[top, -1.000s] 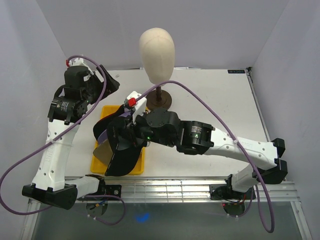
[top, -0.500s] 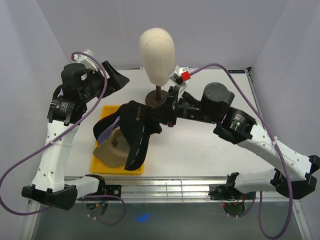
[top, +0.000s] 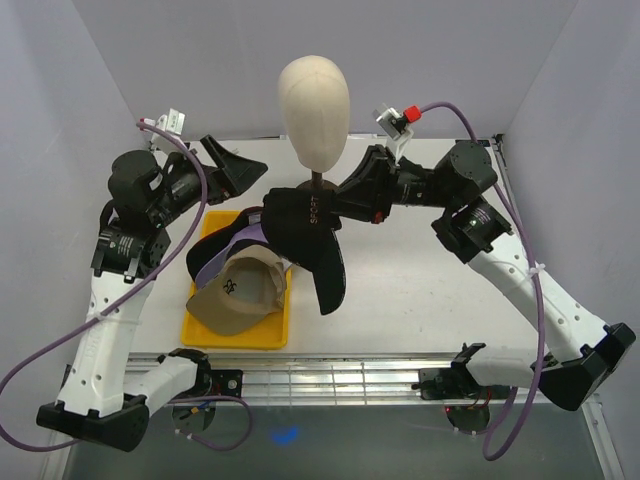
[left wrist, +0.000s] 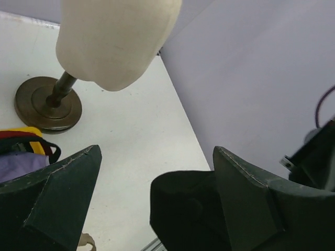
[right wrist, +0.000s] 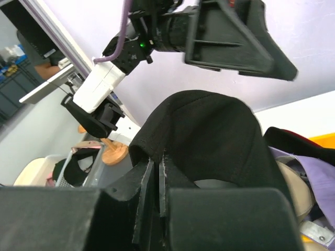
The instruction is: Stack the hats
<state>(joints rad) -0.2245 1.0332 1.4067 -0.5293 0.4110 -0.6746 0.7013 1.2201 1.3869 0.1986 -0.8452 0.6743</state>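
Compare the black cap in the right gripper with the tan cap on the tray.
Colour: the black cap is dark; the tan cap is light, with a small dark logo. Support: the black cap hangs from the right gripper, jaws shut on it; the tan cap lies on other caps in the yellow tray. Both are brimmed baseball caps.

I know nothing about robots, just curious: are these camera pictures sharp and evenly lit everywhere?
Top external: sharp, evenly lit, soft shadows. Left wrist: the left gripper's fingers loom dark and slightly soft; mannequin head bright, cropped. Right wrist: black cap swallows detail; background room blurred.
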